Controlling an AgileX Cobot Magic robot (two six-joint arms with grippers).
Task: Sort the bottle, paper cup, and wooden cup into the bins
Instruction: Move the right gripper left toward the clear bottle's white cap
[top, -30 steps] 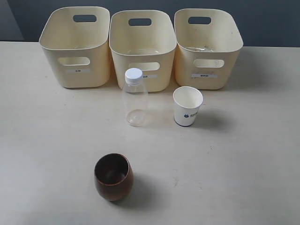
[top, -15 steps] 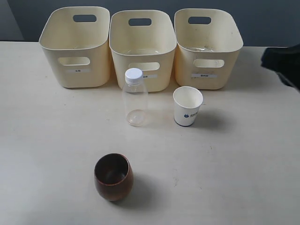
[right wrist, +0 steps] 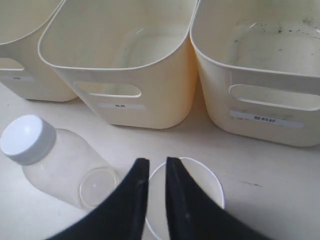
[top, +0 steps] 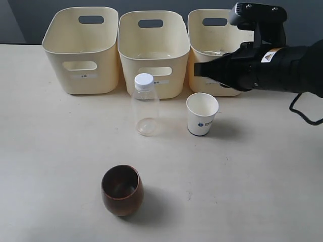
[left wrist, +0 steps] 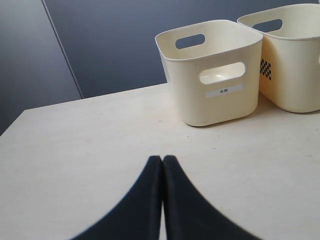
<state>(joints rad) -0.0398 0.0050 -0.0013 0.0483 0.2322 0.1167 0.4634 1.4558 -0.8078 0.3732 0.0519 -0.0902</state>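
The clear bottle with its white cap stands in front of the middle bin. The white paper cup stands to its right, and the dark wooden cup sits nearer the front. Three cream bins line the back: left bin, middle, and right bin. My right gripper hovers above the paper cup, its jaws a narrow gap apart and holding nothing; the bottle is beside it. My left gripper is shut and empty, high over the table short of one bin.
The black right arm crosses in front of the right bin. A dark wall rises behind the bins. The table's far edge runs just behind them. All three bins look empty in the right wrist view.
The right arm has swung in from the right edge of the exterior view and now reaches over the paper cup. The bottle and both cups have not moved.
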